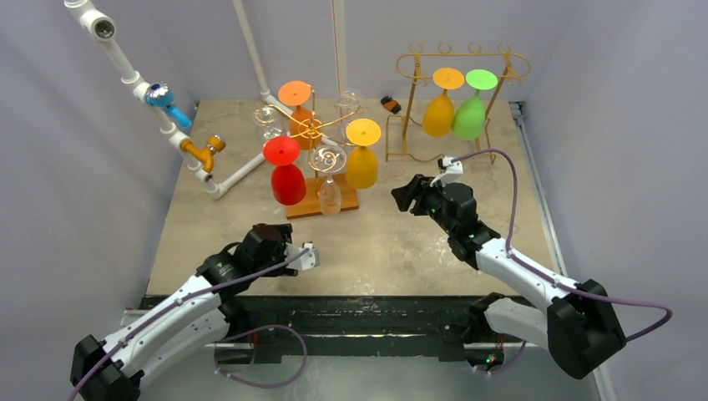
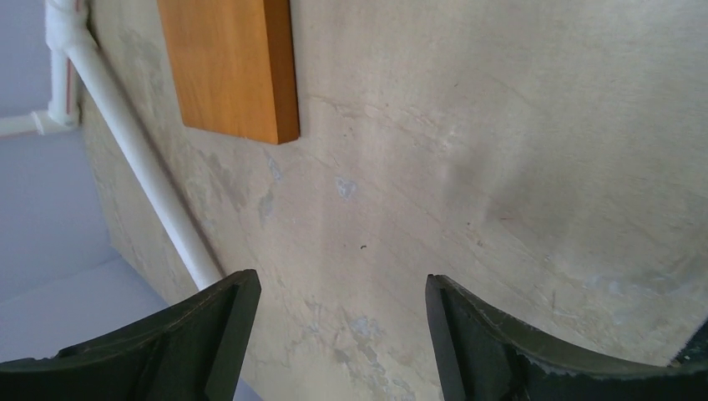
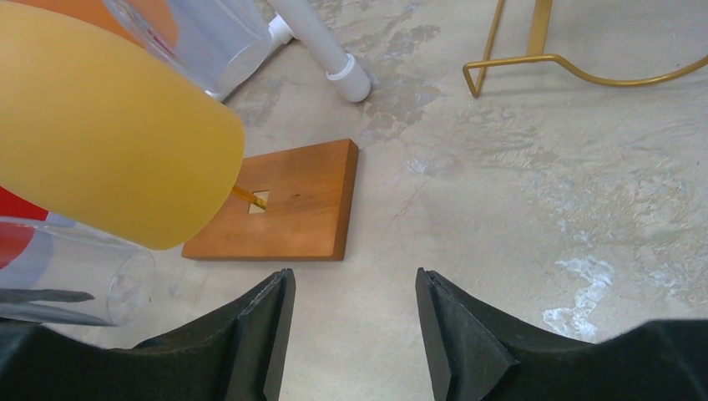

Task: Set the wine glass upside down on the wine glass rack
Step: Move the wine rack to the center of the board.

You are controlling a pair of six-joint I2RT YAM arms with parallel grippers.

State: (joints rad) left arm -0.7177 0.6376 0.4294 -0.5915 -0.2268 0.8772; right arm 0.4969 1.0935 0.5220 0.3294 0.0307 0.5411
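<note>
Right gripper (image 3: 355,282) stands open, empty. A yellow glass (image 3: 100,125) hangs upside down just up-left of its fingers, over the wood base (image 3: 292,209) of the spiral rack (image 1: 321,134). Left gripper (image 2: 342,288), open and empty, is over the table (image 2: 501,167). Two racks: three coloured glasses (image 1: 288,180) hang here and two on the gold rack (image 1: 415,71). The clear glasses (image 1: 330,194) are hard to count.

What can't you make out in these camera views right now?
Top view: clear glasses, see-through, count uncertain.
Top view: dark object beside gold rack, too small to identify.
Right wrist view: yellow glass cut by left edge.
Left wrist view: wooden base cut by top edge.
</note>
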